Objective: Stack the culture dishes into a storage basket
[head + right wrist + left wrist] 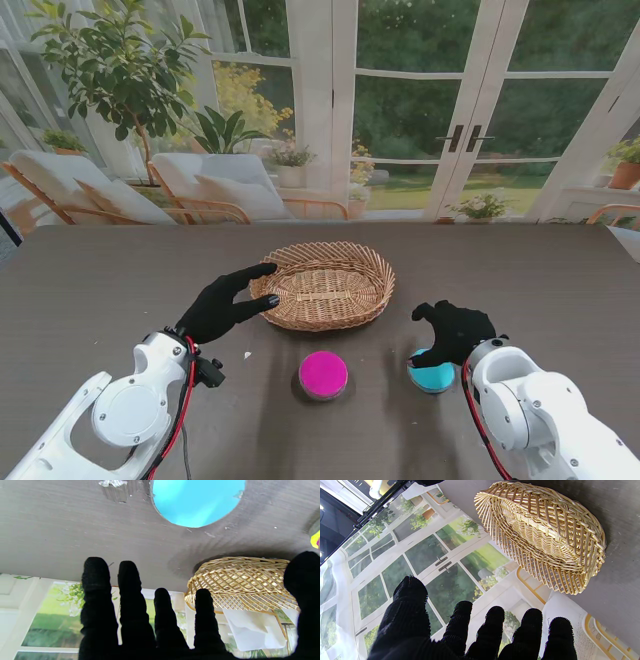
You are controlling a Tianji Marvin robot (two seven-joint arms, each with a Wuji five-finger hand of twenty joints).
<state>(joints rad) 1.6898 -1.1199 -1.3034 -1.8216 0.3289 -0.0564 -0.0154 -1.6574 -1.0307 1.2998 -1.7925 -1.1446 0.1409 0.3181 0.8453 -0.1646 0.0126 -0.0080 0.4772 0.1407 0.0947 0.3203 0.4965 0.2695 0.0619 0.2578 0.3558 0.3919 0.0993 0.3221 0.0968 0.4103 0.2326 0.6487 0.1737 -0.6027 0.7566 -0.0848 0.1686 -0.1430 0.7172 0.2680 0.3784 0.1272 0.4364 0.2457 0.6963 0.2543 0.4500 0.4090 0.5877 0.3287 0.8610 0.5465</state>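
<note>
Two culture dishes sit nearest to me on the dark table, both still outside the basket: the magenta dish lies roughly midway between the arms, and the blue dish lies to its right, partly under the right hand. That hand hangs over the blue dish with fingers apart and empty; the right wrist view shows the four fingers extended with gaps between them and the dish's blue face unobstructed, but the hand has begun to close. These dishes look like shallow, rigid, light discs, probably smooth plastic, and I judge they would slip from a flat pinch on the faces. The better hold is across the rim, thumb on one side and fingers on the opposite side, squeezing gently since thin walls may crack or a lid may shift. Farther from me, the left hand is also spread and holds nothing, its fingertips reaching toward the left rim of the wicker basket; whether they touch the weave I cannot tell. Farthest lies the basket itself, oval, shallow and holding no dish, its flat woven floor the place for a stack.
</note>
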